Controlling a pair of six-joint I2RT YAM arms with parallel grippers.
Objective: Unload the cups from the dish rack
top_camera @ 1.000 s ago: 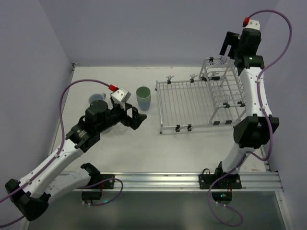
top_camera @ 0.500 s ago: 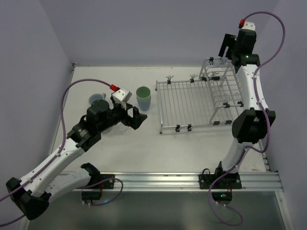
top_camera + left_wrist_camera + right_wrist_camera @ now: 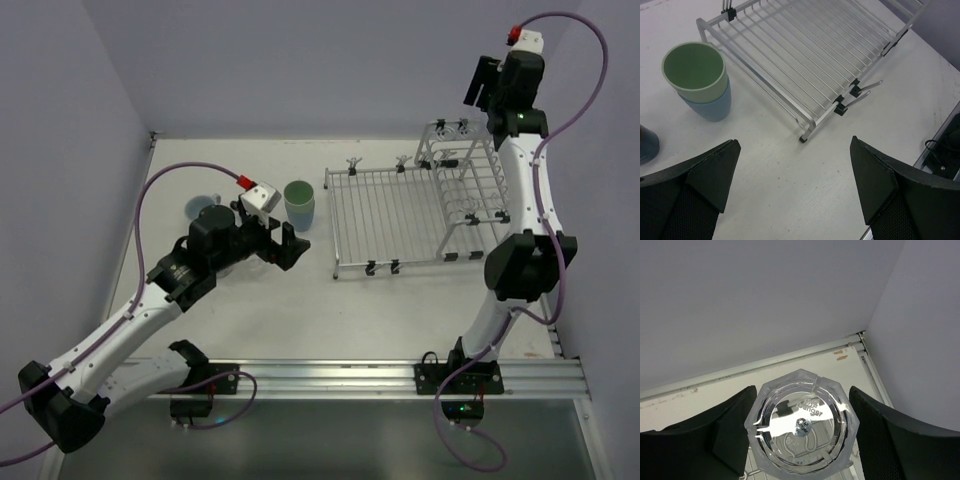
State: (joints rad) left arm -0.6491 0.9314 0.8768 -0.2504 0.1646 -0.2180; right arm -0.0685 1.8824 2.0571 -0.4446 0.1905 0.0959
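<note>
High over the back right corner of the dish rack, my right gripper is shut on a clear glass. Its base faces the wrist camera and a black finger presses each side. A pale green tumbler stands nested in a light blue tumbler on the table, left of the rack. My left gripper hovers open just in front of them, with only bare table between its fingers. Another light blue cup stands further left. A dark blue cup's edge shows beside it.
The rack's flat grid section holds nothing I can see. Its raised slotted section stands at the right, close to the right wall. The metal rail with the arm bases runs along the near edge.
My right gripper has closed on the clear glass and risen higher above the rack's back corner. The left arm has crept slightly right, its gripper still open.
</note>
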